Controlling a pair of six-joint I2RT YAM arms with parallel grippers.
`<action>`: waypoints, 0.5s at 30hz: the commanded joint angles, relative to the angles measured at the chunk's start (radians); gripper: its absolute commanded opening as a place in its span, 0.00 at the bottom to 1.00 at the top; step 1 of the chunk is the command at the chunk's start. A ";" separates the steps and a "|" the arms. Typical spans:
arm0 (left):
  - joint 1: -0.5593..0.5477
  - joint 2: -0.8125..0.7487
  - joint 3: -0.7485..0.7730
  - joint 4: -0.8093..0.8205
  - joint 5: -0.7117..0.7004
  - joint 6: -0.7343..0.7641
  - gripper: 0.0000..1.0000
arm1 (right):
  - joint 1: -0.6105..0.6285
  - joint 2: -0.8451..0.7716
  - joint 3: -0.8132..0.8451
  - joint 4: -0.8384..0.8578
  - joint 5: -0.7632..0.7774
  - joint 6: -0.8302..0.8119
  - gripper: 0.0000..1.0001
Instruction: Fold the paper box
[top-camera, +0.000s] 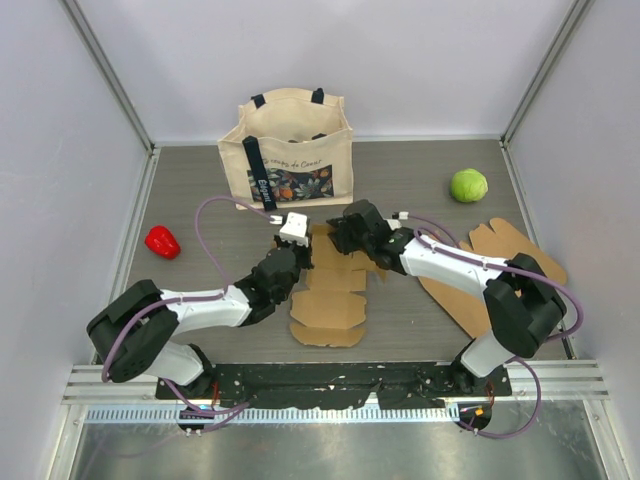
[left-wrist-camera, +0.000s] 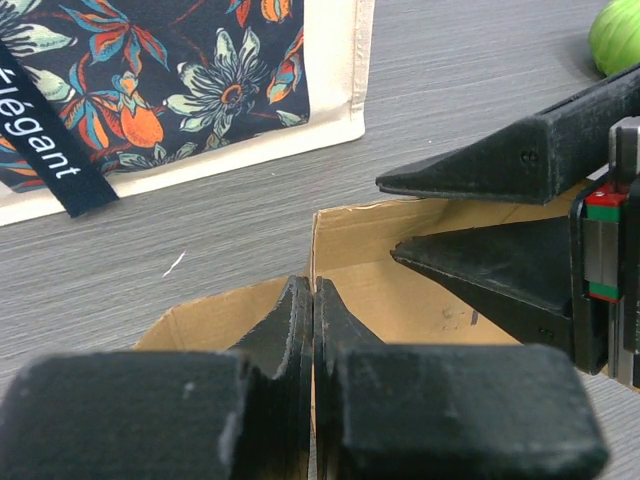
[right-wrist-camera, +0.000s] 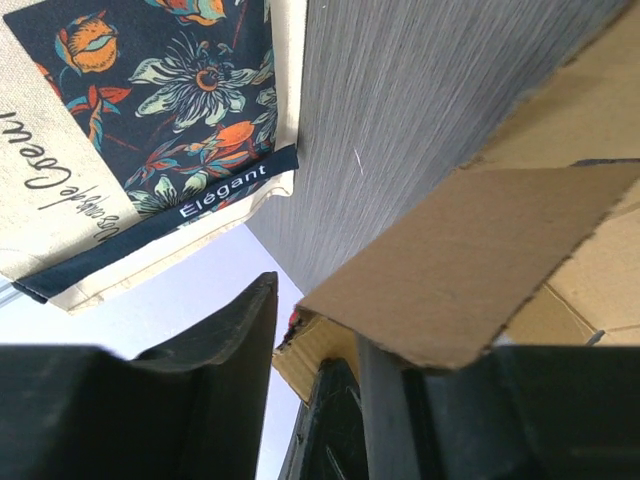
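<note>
The paper box (top-camera: 328, 300) is a flat brown cardboard blank lying in the middle of the table, with its far flaps raised. My left gripper (top-camera: 298, 252) is at the box's far left corner. In the left wrist view it (left-wrist-camera: 313, 285) is shut on the thin edge of an upright flap (left-wrist-camera: 350, 235). My right gripper (top-camera: 338, 232) faces it from the right and stands open. In the right wrist view a cardboard flap (right-wrist-camera: 480, 270) lies over its right finger, and a gap separates the flap from the left finger (right-wrist-camera: 235, 340).
A floral canvas tote bag (top-camera: 287, 150) stands just behind the box. A green round fruit (top-camera: 468, 185) lies at the back right and a red pepper (top-camera: 162, 241) at the left. Another flat cardboard blank (top-camera: 505, 262) lies under the right arm.
</note>
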 joint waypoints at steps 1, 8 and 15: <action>-0.007 -0.030 -0.010 0.090 -0.046 0.021 0.00 | -0.007 0.000 -0.007 0.052 0.021 0.014 0.37; -0.008 -0.099 0.005 -0.107 -0.070 -0.097 0.22 | -0.018 -0.006 -0.047 0.110 -0.005 -0.009 0.27; -0.005 -0.378 -0.096 -0.303 -0.015 -0.266 0.54 | -0.030 -0.013 -0.092 0.155 -0.042 -0.051 0.20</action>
